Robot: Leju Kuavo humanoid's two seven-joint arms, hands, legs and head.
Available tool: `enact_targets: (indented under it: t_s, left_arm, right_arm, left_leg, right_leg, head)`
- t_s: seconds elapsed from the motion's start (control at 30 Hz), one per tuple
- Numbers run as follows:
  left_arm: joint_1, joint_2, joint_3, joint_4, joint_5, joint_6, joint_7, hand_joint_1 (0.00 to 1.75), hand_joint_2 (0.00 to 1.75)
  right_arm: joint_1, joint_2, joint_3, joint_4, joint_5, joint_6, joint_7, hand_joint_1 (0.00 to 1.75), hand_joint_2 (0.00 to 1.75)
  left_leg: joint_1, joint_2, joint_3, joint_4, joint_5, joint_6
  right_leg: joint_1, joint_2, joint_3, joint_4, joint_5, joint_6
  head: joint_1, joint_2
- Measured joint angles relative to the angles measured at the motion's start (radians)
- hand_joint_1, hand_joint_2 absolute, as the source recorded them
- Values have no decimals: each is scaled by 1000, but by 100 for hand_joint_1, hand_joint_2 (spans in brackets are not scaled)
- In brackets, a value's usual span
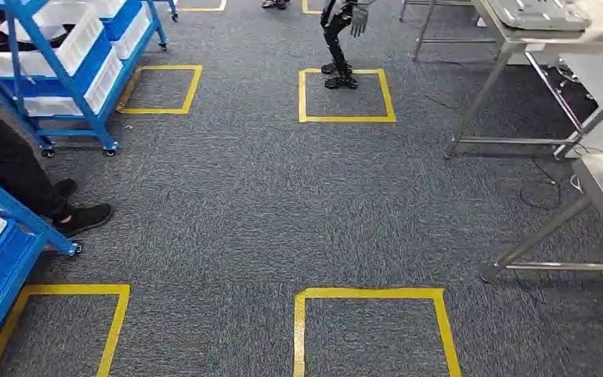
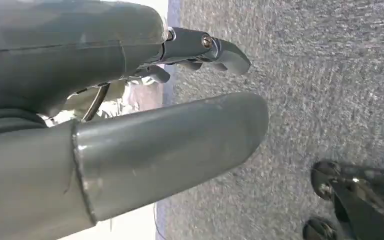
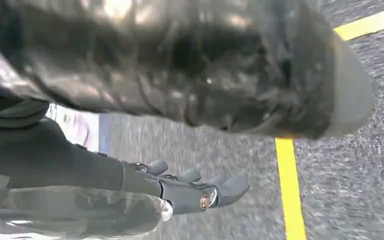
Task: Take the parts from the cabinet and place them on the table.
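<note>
Grey carpet [image 1: 228,196] marked with yellow tape squares [image 1: 345,96] lies between blue bin racks [image 1: 63,63] and steel tables [image 1: 518,47]. Left hand [image 2: 130,120] and right hand [image 3: 180,100] hang empty, fingers apart.

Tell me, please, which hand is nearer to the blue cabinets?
Left, most likely. The blue cabinets stand on the robot's left side in the head view. The left hand hangs over carpet on that side; the right hand hangs over a yellow tape line, farther away.
</note>
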Motion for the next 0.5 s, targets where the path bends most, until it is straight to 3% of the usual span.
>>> enact_targets:
  t_s: [0.07, 0.1, 0.13, 0.17, 0.2, 0.23, 0.27, 0.3, 0.33, 0.4, 0.43, 0.47, 0.5]
  left_arm:
    - [6, 1, 0, 0, 0, 0, 0, 0, 0]
    - [6, 1, 0, 0, 0, 1, 0, 0, 0]
    - [7, 0, 0, 0, 0, 1, -1, 0, 0]
    - [6, 0, 0, 0, -1, 0, -1, 0, 0]
    - [4, 1, 0, 0, -2, 0, -2, 0, 0]
    - [3, 1, 0, 0, -2, 0, -3, 0, 0]
    - [2, 1, 0, 0, -2, 0, -4, 0, 0]
    - [2, 1, 0, 0, -2, 0, -5, 0, 0]
    - [3, 1, 0, 0, -2, 0, -5, 0, 0]
    - [2, 1, 0, 0, -2, 0, -5, 0, 0]
    - [3, 0, 0, 0, -2, 0, -5, 0, 0]
    - [1, -1, 0, 0, -2, 0, -5, 0, 0]
    - [1, -1, 0, 0, -2, 0, -5, 0, 0]
  right_arm:
    - [-7, 0, 16, 0, 21, -11, 9, 0, 0]
    - [-10, 0, 22, 0, 25, -14, 13, 0, 0]
    - [-8, -1, 24, 0, 30, -20, 18, 0, 0]
    - [-6, -2, 25, 0, 35, -25, 18, 0, 0]
    - [-5, -3, 29, 0, 38, -30, 20, 0, 0]
    - [-4, -4, 33, 1, 41, -33, 21, 0, 0]
    - [-2, -4, 37, 2, 45, -36, 21, 0, 0]
    - [-2, -5, 38, 2, 49, -38, 21, 0, 0]
    - [-2, -6, 39, 3, 52, -39, 21, 0, 0]
    - [-2, -10, 40, 3, 55, -42, 21, 0, 0]
    - [-1, -11, 42, 3, 55, -43, 21, 0, 0]
    - [1, -15, 42, 3, 55, -43, 21, 0, 0]
    - [-1, -15, 42, 3, 55, -43, 21, 0, 0]
  left_leg:
    - [-4, -17, -8, -1, 0, 8]
    - [1, -29, -1, -15, 6, 19]
    - [5, -37, 9, -21, 12, 24]
    - [6, -45, 9, -24, 16, 30]
    - [6, -52, 6, -23, 18, 33]
    - [4, -62, 5, -23, 19, 35]
    - [2, -75, 4, -23, 19, 37]
    - [1, -89, 4, -22, 19, 37]
    - [1, -103, 5, -20, 19, 37]
    - [1, -132, 8, -15, 17, 34]
    - [2, -144, 6, -13, 15, 31]
    - [-3, -153, -1, -3, 11, 24]
    - [1, -165, -8, -3, 13, 18]
  right_leg:
    - [-2, -14, 8, -5, 1, 10]
    - [-1, -22, 14, -5, -3, 19]
    - [-9, 20, 14, 10, -17, 25]
    - [-8, 67, -6, 51, -48, 26]
    - [-9, 93, -44, 126, -92, 26]
    - [-9, 103, -85, 211, -129, 27]
    - [-9, 106, -120, 277, -148, 27]
    - [-9, 106, -138, 305, -143, 27]
    - [-9, 107, -134, 284, -113, 25]
    - [-10, 121, -71, 133, -13, 19]
    - [-10, 158, -33, 44, 29, 15]
    - [-12, 216, -29, 15, 18, 13]
    - [-10, 195, -31, 14, 23, 10]
  head:
    - [0, 0]
    - [0, 0]
    - [0, 0]
    - [0, 0]
    - [0, 0]
    - [0, 0]
    - [0, 0]
    - [0, 0]
    - [0, 0]
    - [0, 0]
    - [0, 0]
    - [0, 0]
    - [1, 0]
